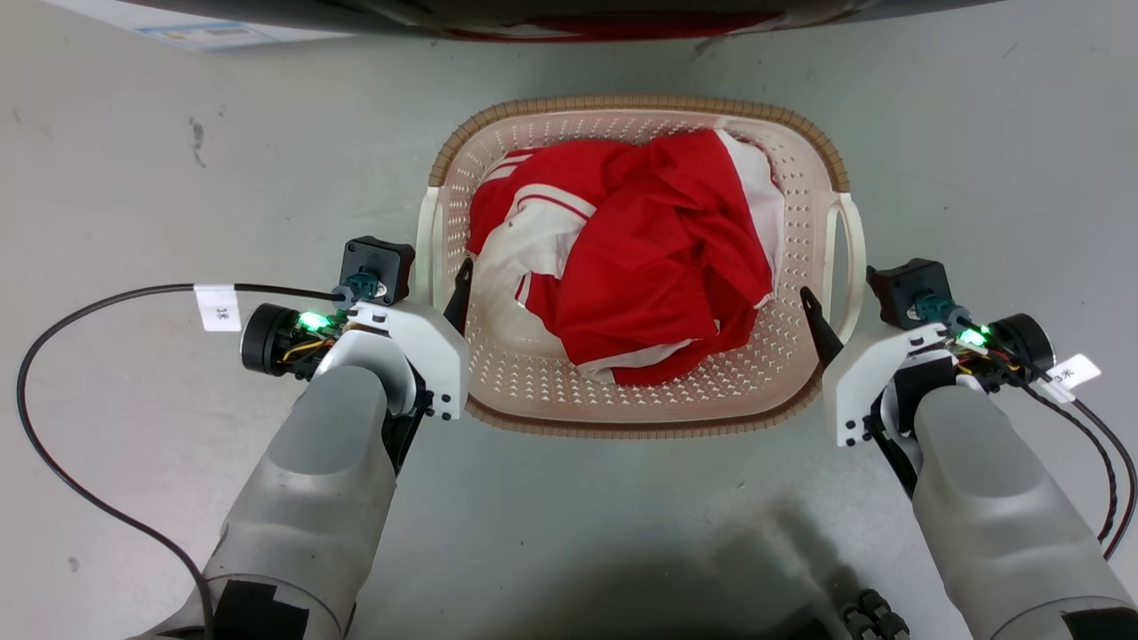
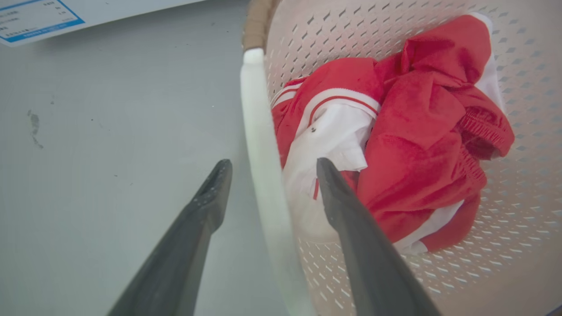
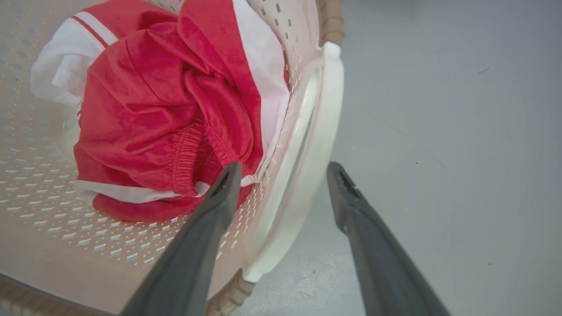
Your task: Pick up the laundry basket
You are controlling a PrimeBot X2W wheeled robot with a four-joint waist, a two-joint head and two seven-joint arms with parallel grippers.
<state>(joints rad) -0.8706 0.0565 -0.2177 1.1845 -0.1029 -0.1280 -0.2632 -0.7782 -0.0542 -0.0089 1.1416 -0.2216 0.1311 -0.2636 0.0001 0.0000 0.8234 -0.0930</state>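
One laundry basket (image 1: 640,105) of crumpled clothes (image 1: 640,258) (red and white)

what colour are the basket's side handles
White side handles, clearest in the left wrist view.

Cream perforated laundry basket (image 1: 533,391), brown woven-look rim (image 1: 636,104), white handles (image 2: 259,131); red garments (image 1: 640,258) with white panels and stripes, between the dark-grey-fingered left hand (image 2: 273,163) and right hand (image 3: 284,166); grey floor (image 1: 178,178).
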